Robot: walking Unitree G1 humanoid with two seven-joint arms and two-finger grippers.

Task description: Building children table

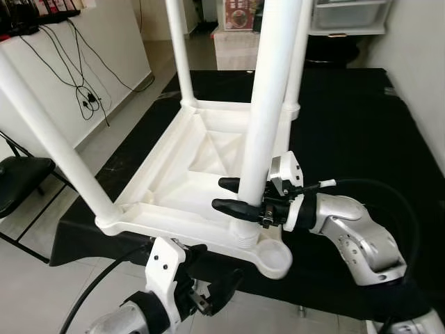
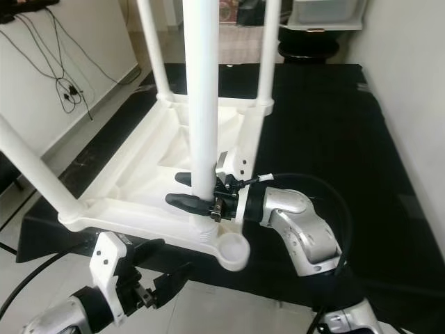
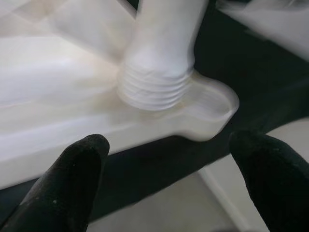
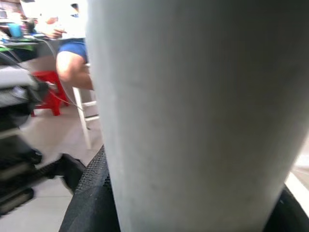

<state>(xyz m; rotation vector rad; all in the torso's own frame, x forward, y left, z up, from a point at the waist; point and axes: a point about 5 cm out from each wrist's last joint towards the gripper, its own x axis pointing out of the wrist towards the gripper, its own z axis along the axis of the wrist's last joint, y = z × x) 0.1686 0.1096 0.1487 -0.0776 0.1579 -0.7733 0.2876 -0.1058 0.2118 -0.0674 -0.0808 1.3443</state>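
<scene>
The white plastic children's table (image 1: 201,167) lies upside down on the black-covered worktop (image 1: 361,132), its legs pointing up. Taking the near leg (image 1: 268,111) as the marker: to its left another leg (image 1: 55,139) leans outward from the near left corner, and below and left of it the left gripper (image 1: 219,289) hangs under the table's edge, fingers (image 3: 72,179) spread apart and holding nothing. The near leg's threaded base (image 3: 152,87) is out of its corner socket. Just right of it, the right gripper (image 1: 233,196) has its fingers clenched around the leg low down. No writing is legible anywhere.
</scene>
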